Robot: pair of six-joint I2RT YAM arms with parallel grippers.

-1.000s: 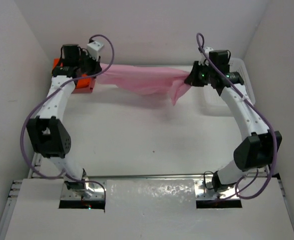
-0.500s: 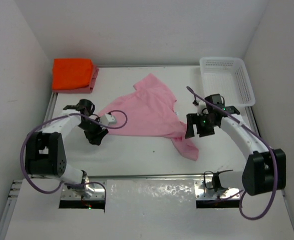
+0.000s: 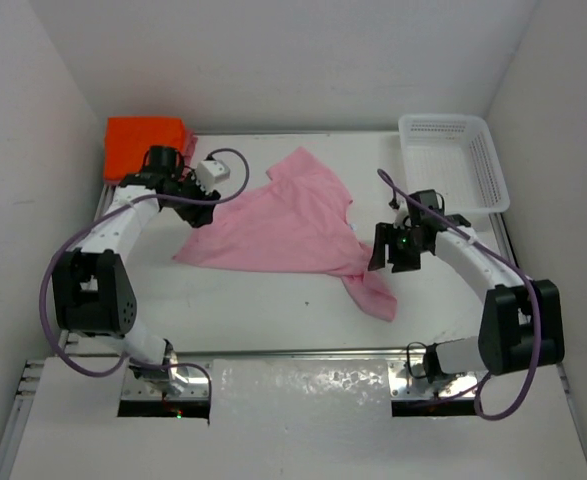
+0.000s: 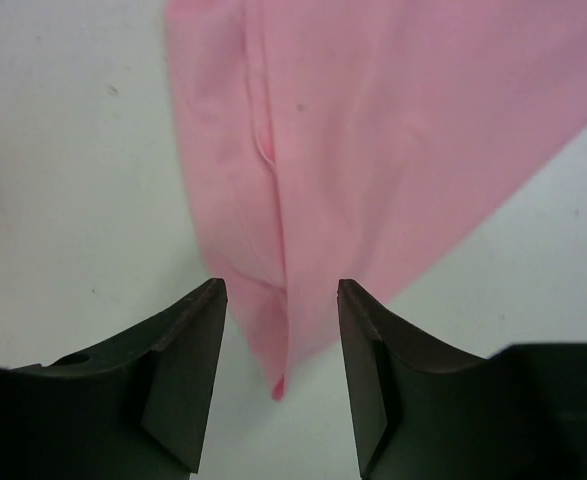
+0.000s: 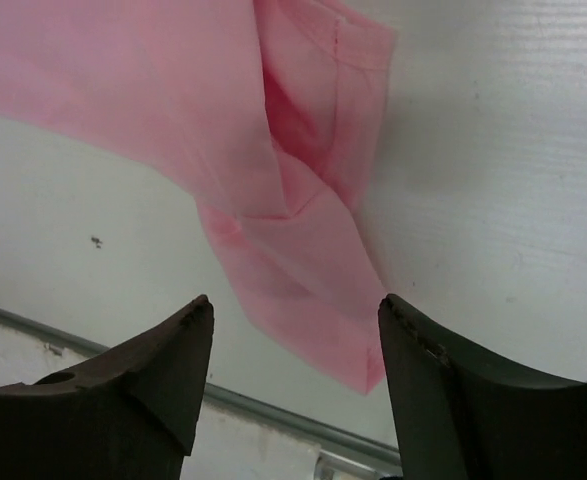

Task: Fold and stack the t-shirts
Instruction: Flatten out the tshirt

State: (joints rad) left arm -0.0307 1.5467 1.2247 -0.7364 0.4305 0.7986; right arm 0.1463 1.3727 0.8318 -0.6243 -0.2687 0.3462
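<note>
A light pink t-shirt (image 3: 278,228) lies spread and creased on the white table, one sleeve (image 3: 373,295) trailing toward the near right. A folded bright orange t-shirt (image 3: 143,145) rests at the back left corner. My left gripper (image 3: 191,200) hovers open over the pink shirt's left edge, next to the orange one. In the left wrist view a pointed corner of the pink shirt (image 4: 373,130) lies below and between the open left gripper (image 4: 279,290), untouched. My right gripper (image 3: 391,260) is open above the pink sleeve (image 5: 303,270), and the right gripper (image 5: 295,302) holds nothing.
A white perforated basket (image 3: 493,170) stands at the back right, just behind the right arm. White walls close in the table on the left, back and right. A metal rail (image 3: 303,351) runs along the near edge.
A second ago both grippers held the pink shirt stretched in the air at the back. They let go and it now lies on the table. The left gripper has since swung back toward the orange shirt.
</note>
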